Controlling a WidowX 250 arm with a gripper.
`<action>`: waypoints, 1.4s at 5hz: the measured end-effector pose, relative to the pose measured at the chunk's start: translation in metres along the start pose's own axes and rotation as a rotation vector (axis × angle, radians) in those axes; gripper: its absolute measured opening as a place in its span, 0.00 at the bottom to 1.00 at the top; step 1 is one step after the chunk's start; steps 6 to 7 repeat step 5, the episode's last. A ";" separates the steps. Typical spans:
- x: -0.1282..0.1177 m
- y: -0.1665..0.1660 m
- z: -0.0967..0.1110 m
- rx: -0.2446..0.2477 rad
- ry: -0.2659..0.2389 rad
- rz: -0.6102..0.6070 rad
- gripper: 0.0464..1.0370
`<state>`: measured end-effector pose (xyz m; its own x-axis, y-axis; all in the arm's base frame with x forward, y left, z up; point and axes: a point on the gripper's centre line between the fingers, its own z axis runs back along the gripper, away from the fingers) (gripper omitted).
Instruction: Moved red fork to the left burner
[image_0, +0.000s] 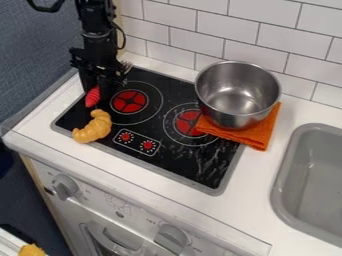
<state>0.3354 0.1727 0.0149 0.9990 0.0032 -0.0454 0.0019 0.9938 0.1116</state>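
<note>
The black gripper (100, 85) hangs at the upper left, over the left edge of the stove top. The red fork's handle (93, 96) shows just below it, slanting down and left. Silvery tines show at the gripper's upper right, and the fork's middle is hidden behind the gripper. Whether the fork is held cannot be made out. Right of the handle is the left burner (129, 101), a red disc inside a pale ring on the black stove top (150, 127).
A yellow croissant (93, 126) lies at the stove's left front edge, just below the fork handle. A steel pot (238, 94) stands on an orange cloth (257, 135) at the back right, partly over the right burner (190, 123). The grey sink (287, 175) is at the right.
</note>
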 end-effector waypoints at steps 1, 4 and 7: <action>0.000 0.007 -0.001 -0.021 -0.025 -0.008 0.78; -0.015 -0.001 0.054 -0.012 -0.109 0.024 0.96; -0.016 -0.015 0.065 -0.005 -0.103 0.014 0.96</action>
